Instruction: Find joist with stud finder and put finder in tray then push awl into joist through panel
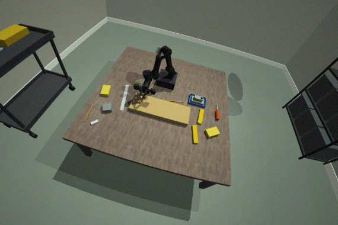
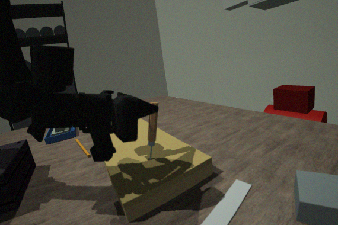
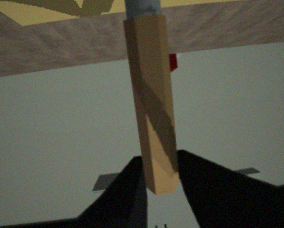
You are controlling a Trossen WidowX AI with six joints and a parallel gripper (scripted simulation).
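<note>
Right now you have one awl (image 2: 152, 128) (image 3: 152, 100) in the pincer (image 1: 143, 95) (image 2: 154, 109) (image 3: 159, 161), which is closed to a narrow gap on the wooden handle. The awl stands nearly upright beneath the pincer, its tip at or just above the one panel (image 1: 166, 112) (image 2: 172, 187) (image 3: 50, 10); you can't tell whether it has gone in. Your single arm (image 1: 166, 51) (image 2: 53, 70) folds high at the elbow, drops to the wrist, and sets the pincer roughly level, reaching out over the panel's near-right end. To the pincer's left on the counter (image 1: 148, 141) (image 2: 252, 144) (image 3: 60, 45), you have one blue tray (image 1: 191, 103) (image 2: 60, 138) holding one stud finder (image 1: 198, 99) (image 2: 60, 131), one orange stick (image 1: 174, 100) (image 2: 83, 148), two yellow bars (image 1: 200, 116), one yellow block (image 1: 212, 132) and one red-handled tool (image 1: 217, 115). To its right are one pale strip (image 1: 124, 97) (image 2: 228, 203), one grey block (image 1: 107, 108) (image 2: 320, 192), a second yellow block (image 1: 105, 90), a second orange stick (image 1: 89, 112) and one small white piece (image 1: 94, 122).
</note>
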